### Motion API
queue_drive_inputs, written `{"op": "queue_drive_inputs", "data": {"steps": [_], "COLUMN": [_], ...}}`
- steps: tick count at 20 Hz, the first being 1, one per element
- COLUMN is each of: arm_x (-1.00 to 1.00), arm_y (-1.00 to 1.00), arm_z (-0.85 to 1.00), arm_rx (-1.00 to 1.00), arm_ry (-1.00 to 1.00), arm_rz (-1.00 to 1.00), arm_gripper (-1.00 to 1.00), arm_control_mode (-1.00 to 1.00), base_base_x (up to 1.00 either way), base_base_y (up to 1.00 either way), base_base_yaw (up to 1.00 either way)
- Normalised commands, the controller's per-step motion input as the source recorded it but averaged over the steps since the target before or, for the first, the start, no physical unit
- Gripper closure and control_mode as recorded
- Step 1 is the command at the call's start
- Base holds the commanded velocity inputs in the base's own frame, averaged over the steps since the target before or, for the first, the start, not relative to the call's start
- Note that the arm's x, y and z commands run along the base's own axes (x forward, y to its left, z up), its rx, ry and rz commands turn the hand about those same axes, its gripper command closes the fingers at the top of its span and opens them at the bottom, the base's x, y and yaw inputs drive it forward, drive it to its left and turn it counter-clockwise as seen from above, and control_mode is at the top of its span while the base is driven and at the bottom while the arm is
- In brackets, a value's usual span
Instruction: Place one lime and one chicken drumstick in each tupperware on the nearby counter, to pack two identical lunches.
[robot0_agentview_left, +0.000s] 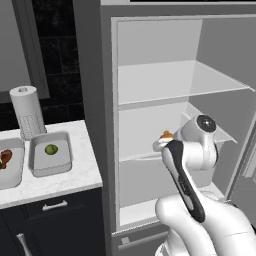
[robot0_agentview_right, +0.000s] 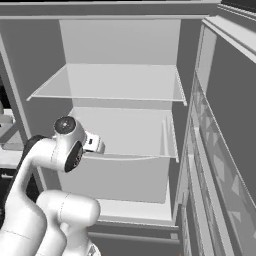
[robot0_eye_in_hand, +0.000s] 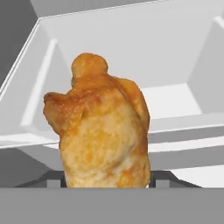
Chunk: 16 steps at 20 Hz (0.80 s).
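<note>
Golden-brown and crisp-skinned, the chicken drumstick (robot0_eye_in_hand: 103, 131) sits between the two fingers of my tool (robot0_eye_in_hand: 107, 177), which is closed on its thick end; the knobby bone end points away from my hand. I am reaching into the open fridge (robot0_agentview_left: 165, 85), level with its middle shelf (robot0_agentview_left: 145, 131), and from the left base view a bit of orange meat (robot0_agentview_left: 166, 134) shows just past my wrist. Out on the white marble surface (robot0_agentview_left: 60, 180) to the left of the fridge stand the two tupperware trays, just beside each other. The nearer tray (robot0_agentview_left: 50, 152) holds one lime (robot0_agentview_left: 51, 149). The farther tray (robot0_agentview_left: 12, 162) holds another drumstick (robot0_agentview_left: 5, 158). A paper towel roll (robot0_agentview_left: 26, 112) stands upright behind them.
</note>
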Motion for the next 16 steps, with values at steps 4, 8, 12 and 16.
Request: {"op": "queue_drive_inputs", "data": {"steps": [4,8,12,16], "arm_x": [-1.0,-1.0,-1.0,-1.0], "arm_y": [-0.12,-0.22,-0.07,0.0], "arm_z": [1.0,0.96,0.04,-0.4], "arm_rx": [-0.02,0.0,-0.03,-0.07], "arm_ry": [0.1,0.06,0.12,0.02], "arm_rz": [-0.05,-0.04,-0.01,0.0], "arm_gripper": [1.0,1.0,1.0,1.0], "arm_control_mode": [-1.0,-1.0,-1.0,-1.0], "base_base_x": [0.0,0.0,0.0,0.0], "base_base_y": [0.0,0.0,0.0,0.0], "base_base_yaw": [0.0,0.0,0.0,0.0]}}
